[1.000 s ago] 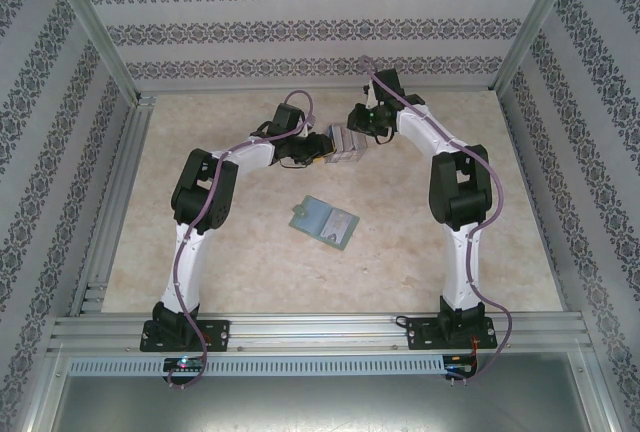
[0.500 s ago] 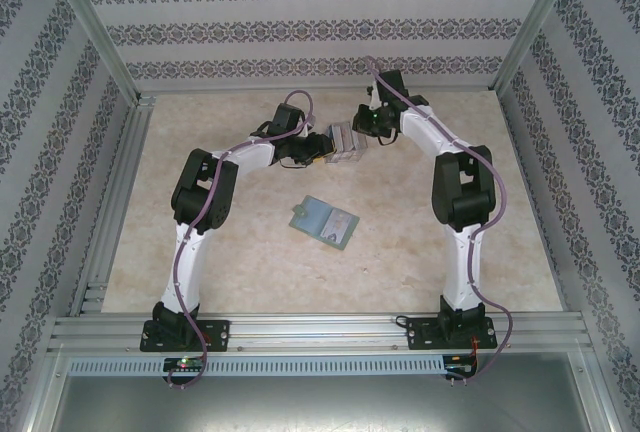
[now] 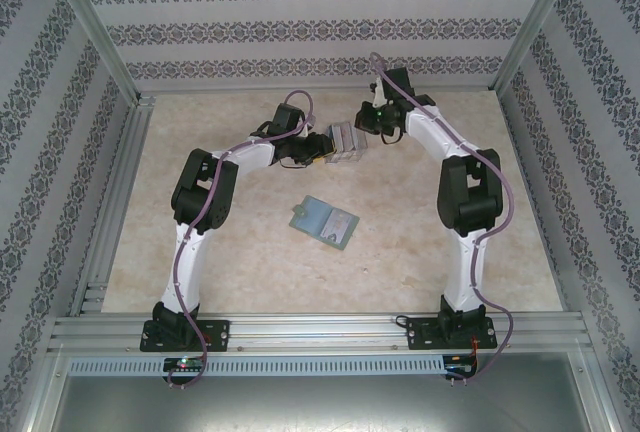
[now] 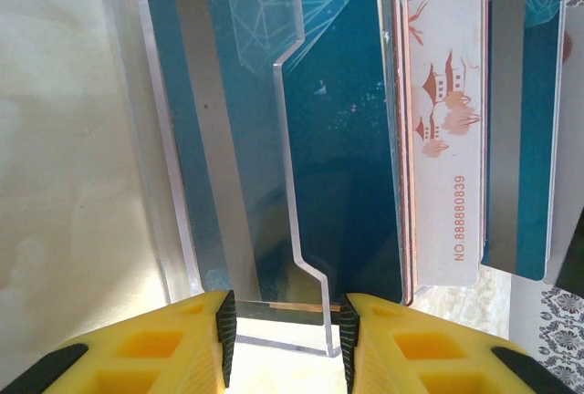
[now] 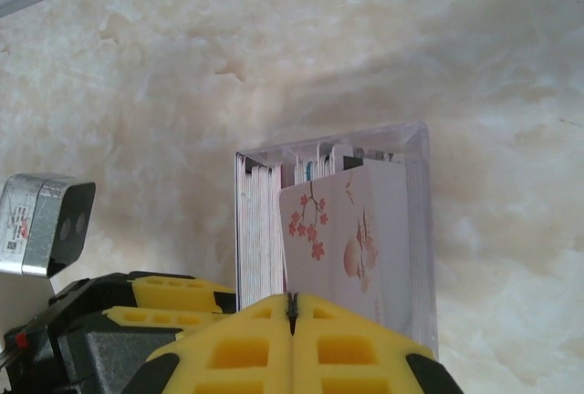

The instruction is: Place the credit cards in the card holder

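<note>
While both arms bend outward at the elbow and converge at the far centre of the marbled table (image 3: 230, 272), the left gripper (image 4: 283, 321) holds its yellow jaws part open at the near edge of a clear plastic case (image 4: 151, 93) and the right gripper (image 5: 292, 307) is pressed fully together. Glossy teal and blossom-printed white credit cards (image 4: 338, 139) stand packed in that case, long axes running away from the left wrist. Nearer the bases lies the card holder (image 3: 323, 220), a flat grey-green rectangle slanting toward lower right
</note>
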